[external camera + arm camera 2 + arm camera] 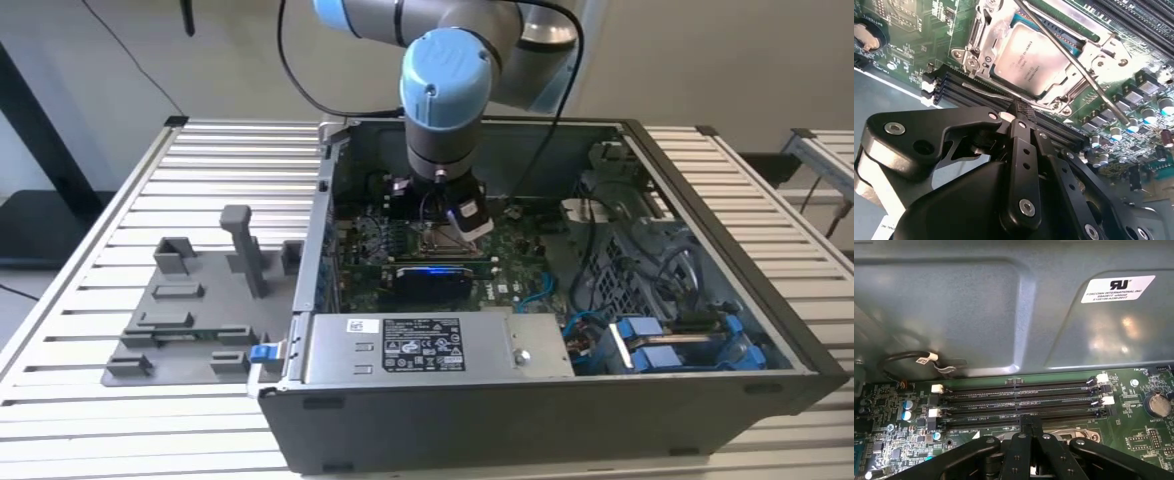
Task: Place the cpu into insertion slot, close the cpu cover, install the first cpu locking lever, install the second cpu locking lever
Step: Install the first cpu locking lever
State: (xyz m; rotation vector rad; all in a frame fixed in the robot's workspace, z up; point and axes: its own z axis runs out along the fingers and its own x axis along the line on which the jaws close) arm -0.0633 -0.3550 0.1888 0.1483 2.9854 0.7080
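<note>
**Q:** so where's the cpu at?

**A:** Inside the open computer case (534, 400). The cpu cover (979, 40) lies over the cpu (1026, 57), which sits in the insertion slot (1066, 42). My fingers (1020, 112) are pressed together, tips at the slot-edge lever (986, 89).

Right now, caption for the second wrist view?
Seated cpu beneath the cpu cover, a lever rod crossing it; shut gripper alongside.

I see soft, even room light on the tabletop (214, 160), while the computer case (534, 400) interior sits dimmer. Pale glare patches spread across the case wall (1124, 335), and the cpu (1026, 55) and cpu cover (980, 37) gleam brightly.
</note>
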